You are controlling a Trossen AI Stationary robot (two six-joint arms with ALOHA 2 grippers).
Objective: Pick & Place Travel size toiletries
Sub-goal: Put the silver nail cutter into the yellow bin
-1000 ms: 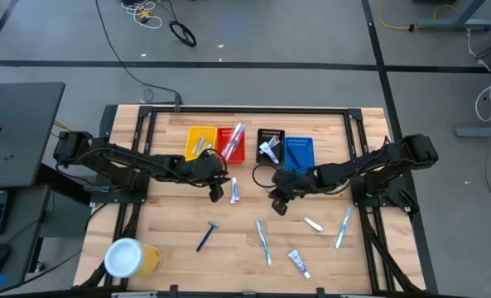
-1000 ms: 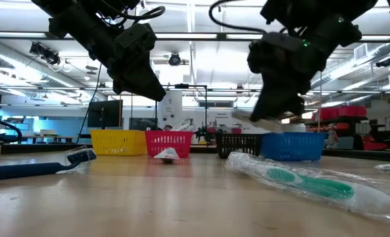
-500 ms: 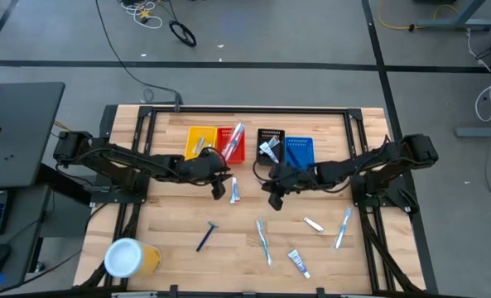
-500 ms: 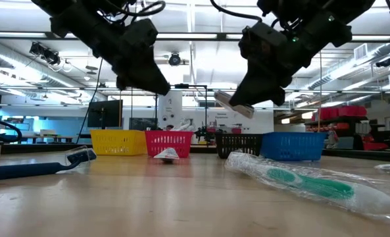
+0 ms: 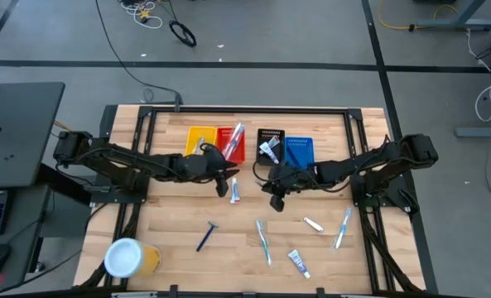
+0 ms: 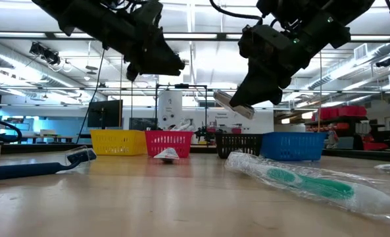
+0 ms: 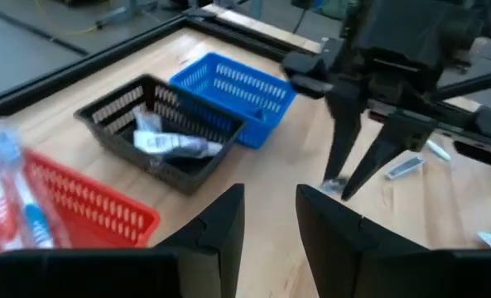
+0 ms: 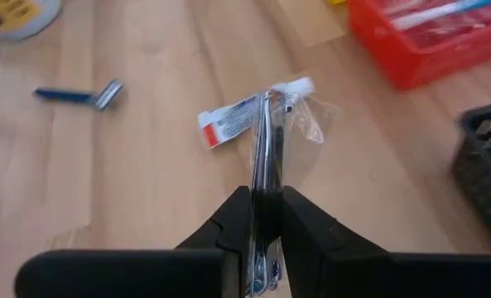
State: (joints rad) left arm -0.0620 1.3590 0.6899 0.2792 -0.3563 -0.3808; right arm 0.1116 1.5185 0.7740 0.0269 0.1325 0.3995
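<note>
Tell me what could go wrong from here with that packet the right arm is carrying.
The right claw pinches the silvery packet only by its thin edge, lifted clear of the table, so it might slip out or twist before reaching a bin. The left claw hangs open close by, near the red bin and black bin, so the arms could bump if both move in.
</note>
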